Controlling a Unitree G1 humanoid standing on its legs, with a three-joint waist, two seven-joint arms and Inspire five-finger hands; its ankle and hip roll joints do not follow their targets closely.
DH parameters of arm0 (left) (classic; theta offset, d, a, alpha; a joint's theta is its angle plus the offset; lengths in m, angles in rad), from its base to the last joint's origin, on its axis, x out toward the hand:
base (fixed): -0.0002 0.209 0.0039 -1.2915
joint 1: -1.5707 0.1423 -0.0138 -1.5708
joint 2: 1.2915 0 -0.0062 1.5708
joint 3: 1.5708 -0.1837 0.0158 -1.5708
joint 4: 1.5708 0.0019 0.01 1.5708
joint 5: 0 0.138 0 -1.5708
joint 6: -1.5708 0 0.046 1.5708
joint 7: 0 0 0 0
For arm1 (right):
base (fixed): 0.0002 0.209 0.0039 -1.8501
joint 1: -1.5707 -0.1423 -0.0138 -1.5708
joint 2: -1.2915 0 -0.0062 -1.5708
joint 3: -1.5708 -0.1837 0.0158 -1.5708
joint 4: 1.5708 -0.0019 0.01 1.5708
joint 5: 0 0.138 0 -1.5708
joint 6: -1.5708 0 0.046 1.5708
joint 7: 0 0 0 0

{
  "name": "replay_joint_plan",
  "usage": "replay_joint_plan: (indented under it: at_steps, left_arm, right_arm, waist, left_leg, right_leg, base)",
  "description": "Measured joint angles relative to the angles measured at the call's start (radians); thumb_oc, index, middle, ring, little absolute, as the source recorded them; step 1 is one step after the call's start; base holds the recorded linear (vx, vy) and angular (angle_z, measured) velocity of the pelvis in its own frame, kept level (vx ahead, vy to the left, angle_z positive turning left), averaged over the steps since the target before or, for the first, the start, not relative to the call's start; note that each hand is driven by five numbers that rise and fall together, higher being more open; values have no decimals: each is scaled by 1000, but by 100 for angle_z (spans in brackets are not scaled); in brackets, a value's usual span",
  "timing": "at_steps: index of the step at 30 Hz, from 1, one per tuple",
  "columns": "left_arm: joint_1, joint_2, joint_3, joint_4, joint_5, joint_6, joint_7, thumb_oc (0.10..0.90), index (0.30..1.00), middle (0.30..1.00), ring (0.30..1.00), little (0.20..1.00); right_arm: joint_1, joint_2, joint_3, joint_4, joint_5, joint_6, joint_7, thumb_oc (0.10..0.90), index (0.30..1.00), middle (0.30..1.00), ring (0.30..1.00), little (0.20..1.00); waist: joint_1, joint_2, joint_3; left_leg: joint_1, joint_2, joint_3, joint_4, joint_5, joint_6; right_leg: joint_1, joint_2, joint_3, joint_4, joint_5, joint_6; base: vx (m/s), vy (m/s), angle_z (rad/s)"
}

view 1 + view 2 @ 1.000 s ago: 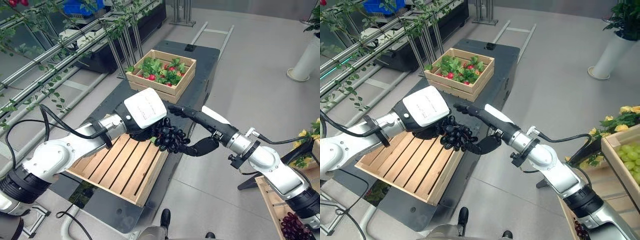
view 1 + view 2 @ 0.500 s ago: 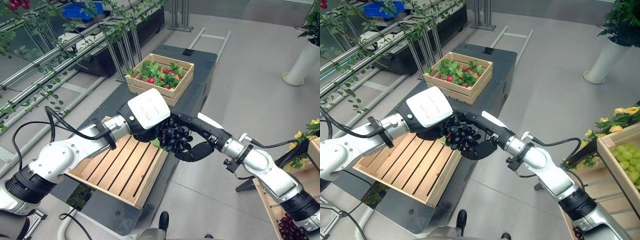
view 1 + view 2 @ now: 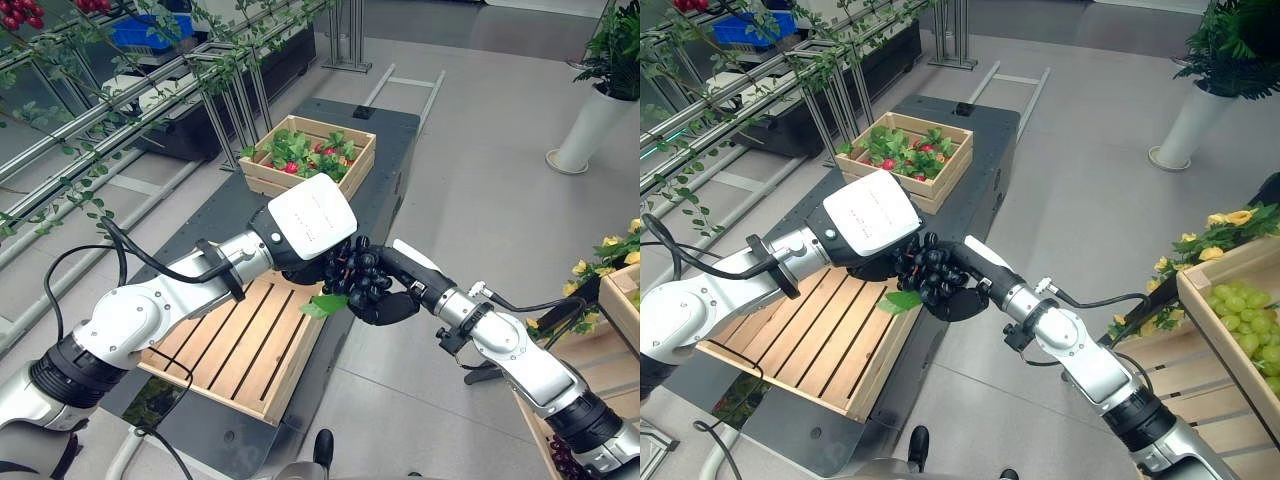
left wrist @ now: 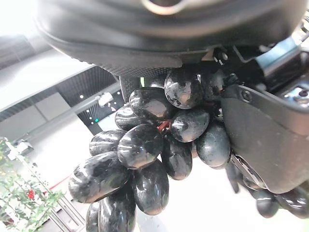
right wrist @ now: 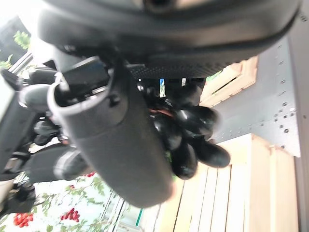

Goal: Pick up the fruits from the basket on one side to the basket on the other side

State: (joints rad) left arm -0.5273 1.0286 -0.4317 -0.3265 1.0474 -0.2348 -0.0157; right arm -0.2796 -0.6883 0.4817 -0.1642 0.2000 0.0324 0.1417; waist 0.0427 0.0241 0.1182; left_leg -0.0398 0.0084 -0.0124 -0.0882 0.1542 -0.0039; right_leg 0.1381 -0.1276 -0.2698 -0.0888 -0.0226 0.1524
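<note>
The bunch of dark purple grapes [image 3: 355,275] hangs between both hands, just past the slatted wooden crate's [image 3: 240,340] edge. The left hand [image 3: 310,225] curls over it; the right hand [image 3: 385,300] cups beneath, closing but not yet gripping. Pulling apart together could tear grapes loose onto the floor.

Right hand [image 5: 120,140]: dark bulk along one edge of the view, thumb standing out across the frame. A bunch of dark grapes [image 5: 190,130] lies against the thumb and palm. Beyond the grapes, a slatted wooden crate [image 5: 241,188] sits on a dark perforated worktop [image 5: 285,101]. Green foliage with red fruit [image 5: 67,215] is visible in the background.
</note>
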Motion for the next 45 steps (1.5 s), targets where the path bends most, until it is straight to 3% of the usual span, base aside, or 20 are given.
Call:
replay_joint_plan:
  at_steps: [17,20,26,31,36,41,43,45]
  left_arm:
    - [0,-35,19,-11,-1,-2,-31,409,314,314,314,314]
    - [0,-36,19,-13,-1,-2,-40,800,900,900,900,900]
    - [3,-36,29,-14,-27,-1,-50,800,900,900,900,900]
    - [67,-37,130,-18,-82,14,-35,800,900,900,900,900]
    - [121,-36,216,-16,-150,101,15,800,900,900,900,900]
    - [157,-36,292,23,-266,205,110,800,900,900,900,900]
    - [161,-38,297,69,-339,265,167,800,900,900,900,900]
    - [211,-56,344,76,-445,284,215,800,900,900,900,900]
  right_arm:
    - [25,45,3,6,5,9,-66,400,300,300,300,300]
    - [34,49,3,6,8,9,-75,400,300,300,300,300]
    - [79,73,1,6,8,9,-107,400,300,300,300,300]
    - [130,83,-37,25,8,9,-194,400,300,300,300,300]
    - [206,85,-111,64,21,9,-251,400,300,300,300,300]
    - [233,104,-152,94,45,9,-286,400,300,300,300,300]
    - [234,119,-158,94,45,9,-310,400,300,300,300,300]
    - [238,131,-165,94,45,9,-322,400,300,300,300,300]
  waist:
    - [-3,0,0]
    - [-5,0,-1]
    - [-7,-11,-7]
    - [-24,-20,-13]
    - [-30,-27,-19]
    - [-61,-30,-20]
    - [-67,-30,-21]
    - [-73,-30,-21]
  left_leg:
    - [4,5,15,0,-1,1]
    - [6,5,18,0,-2,2]
    - [15,7,40,0,-9,3]
    - [31,9,59,-1,-21,1]
    - [38,16,103,-1,-34,0]
    - [47,23,134,-1,-40,1]
    - [61,29,138,-1,-48,-8]
    - [70,36,148,-1,-57,-12]
  right_leg:
    - [-3,1,20,0,1,0]
    - [-4,1,23,0,1,0]
    - [-6,-1,44,0,1,0]
    - [-8,-2,74,0,1,1]
    - [-29,-3,111,-1,2,1]
    - [-39,1,144,0,6,-1]
    - [-43,7,156,0,10,-6]
    - [-42,11,160,-1,11,-7]
  base:
    - [1,0,-1]
    - [-1,0,-1]
    - [-6,6,-10]
    - [-6,13,-18]
    - [-6,18,-28]
    - [-4,15,-23]
    - [-5,11,-37]
    - [-7,7,-25]
